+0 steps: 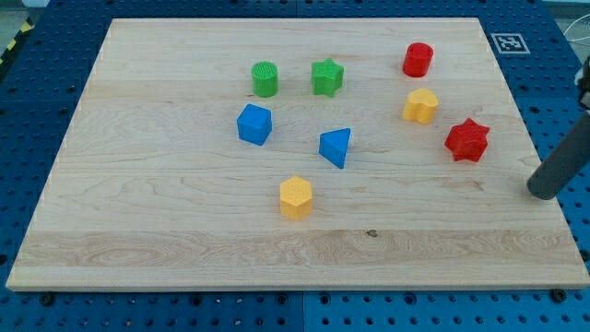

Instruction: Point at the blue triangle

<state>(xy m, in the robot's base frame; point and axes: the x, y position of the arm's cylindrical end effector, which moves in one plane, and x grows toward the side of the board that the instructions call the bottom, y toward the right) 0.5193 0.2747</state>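
The blue triangle (336,147) lies near the middle of the wooden board (166,231). My tip (542,190) is at the board's right edge, far to the right of the blue triangle and slightly lower in the view. The red star (466,140) lies between them, up and left of my tip. The rod comes in from the view's right edge.
A blue cube (254,124) lies left of the triangle. A yellow hexagon (296,197) lies below it. A green cylinder (265,78) and a green star (326,77) lie above. A red cylinder (418,59) and a yellow block (420,106) lie at upper right.
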